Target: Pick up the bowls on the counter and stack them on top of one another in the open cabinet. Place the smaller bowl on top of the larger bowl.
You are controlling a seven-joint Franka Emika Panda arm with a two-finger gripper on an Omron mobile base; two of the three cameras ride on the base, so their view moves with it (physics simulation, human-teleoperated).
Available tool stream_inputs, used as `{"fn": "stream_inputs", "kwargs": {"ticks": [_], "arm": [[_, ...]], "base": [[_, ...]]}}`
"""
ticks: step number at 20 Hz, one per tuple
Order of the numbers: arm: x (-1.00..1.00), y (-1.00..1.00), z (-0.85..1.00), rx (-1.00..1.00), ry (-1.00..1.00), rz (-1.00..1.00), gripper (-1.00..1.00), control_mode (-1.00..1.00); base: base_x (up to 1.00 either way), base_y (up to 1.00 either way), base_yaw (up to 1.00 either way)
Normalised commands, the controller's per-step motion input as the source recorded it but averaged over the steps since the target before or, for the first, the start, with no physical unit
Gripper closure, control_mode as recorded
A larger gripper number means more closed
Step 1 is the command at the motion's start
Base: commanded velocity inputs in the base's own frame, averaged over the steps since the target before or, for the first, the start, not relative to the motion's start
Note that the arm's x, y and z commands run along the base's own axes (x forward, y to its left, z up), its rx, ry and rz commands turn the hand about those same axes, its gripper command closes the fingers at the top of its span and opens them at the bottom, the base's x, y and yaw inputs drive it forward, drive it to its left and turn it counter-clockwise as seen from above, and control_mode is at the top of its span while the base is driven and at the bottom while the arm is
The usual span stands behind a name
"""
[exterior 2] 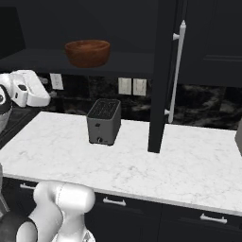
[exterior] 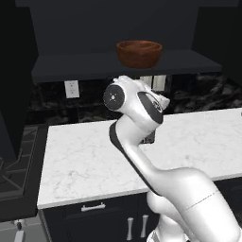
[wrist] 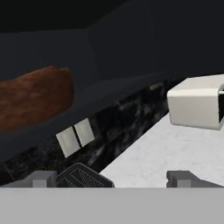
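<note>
Bowl (exterior: 139, 53) in open cabinet (exterior: 71, 66).
Sits at 12 o'clock above worktop (exterior: 80, 156); toaster (exterior 2: 104, 121) below; jaws apart, empty.

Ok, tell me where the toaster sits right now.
The toaster stands on the white counter in the right base view, left of the dark cabinet door edge, below and slightly right of the brown bowl.

bowl (exterior: 139, 53) in open cabinet (exterior: 71, 66), above counter (exterior: 85, 160)

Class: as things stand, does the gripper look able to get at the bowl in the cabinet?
Probably yes. The bowl sits near the front of the open cabinet board with nothing before it, and the gripper looks towards it, fingers apart and empty.
</note>
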Motion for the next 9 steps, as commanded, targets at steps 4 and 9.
{"fn": "stream_inputs", "kwargs": {"ticks": [4,9], "arm": [[-1.0,-1.0,-0.93,0.12,-0.31,0.0,-1.0,-1.0],[-1.0,-1.0,-0.19,0.38,-0.36,0.0,-1.0,-1.0]], "base": [[0.0,0.0,0.0],[0.0,0.0,0.0]]}}
